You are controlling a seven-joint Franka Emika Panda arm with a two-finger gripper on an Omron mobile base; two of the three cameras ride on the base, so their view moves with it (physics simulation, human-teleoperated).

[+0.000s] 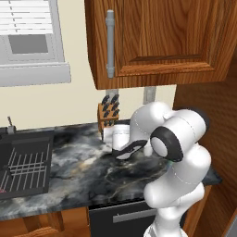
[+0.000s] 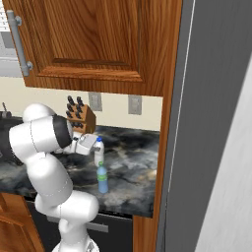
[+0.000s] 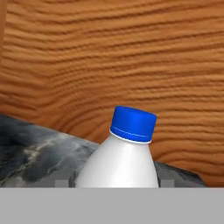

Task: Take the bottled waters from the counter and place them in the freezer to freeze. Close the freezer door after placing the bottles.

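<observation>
target: slim white plastic bottle with blue cap, upright on the dark marble-look tabletop, at my fingers
fingers: can't tell if clamped yet
handling: I'd expect light, smooth, slippery; grip mid-body, not cap
other: translucent blue-green bottle with green cap just beside it, nearer the edge

A knife block stands below wooden cabinets, near a black sink.

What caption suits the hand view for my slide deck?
White bottle with blue cap, upright on the counter, before a wooden panel.
</observation>
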